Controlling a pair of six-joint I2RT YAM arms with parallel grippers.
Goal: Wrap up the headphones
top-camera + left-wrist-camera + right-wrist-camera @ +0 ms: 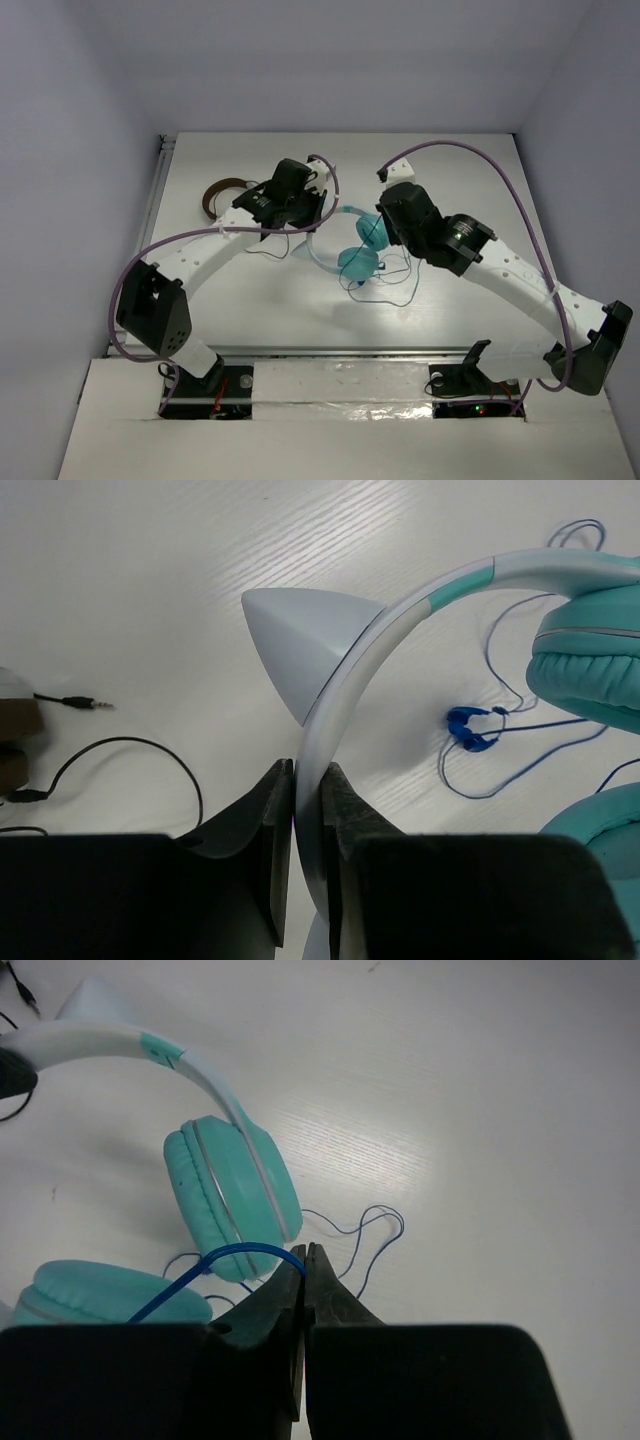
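Your left gripper [308, 772] is clenched on the white headband [352, 668] of the headphones [360, 258]. The band runs straight out from between the jaws, edge-on, then arcs off to the right. A white pointed ear [295, 640] sits on the band just ahead of the jaw tips, leaning left. Both teal ear cups [590, 665] are ahead of the jaws and off to the right, one beyond the other.

Your right gripper [305, 1256] is pinched closed on the blue cable [205, 1264]. The cable leaves the jaw tips as a short arch and drops away left. One ear cup [232, 1198] stands on edge just ahead of those tips and slightly left. The other lies flat further left, near the left finger. Loose blue cable loops lie on the table [480, 1080] just ahead of the tips and to the right.

A black cable [120, 746] with its jack plug lies left of your left jaws. It doesn't touch the headband. The brown-banded headphones [215, 192] sit beyond the left gripper, apart from the teal set.
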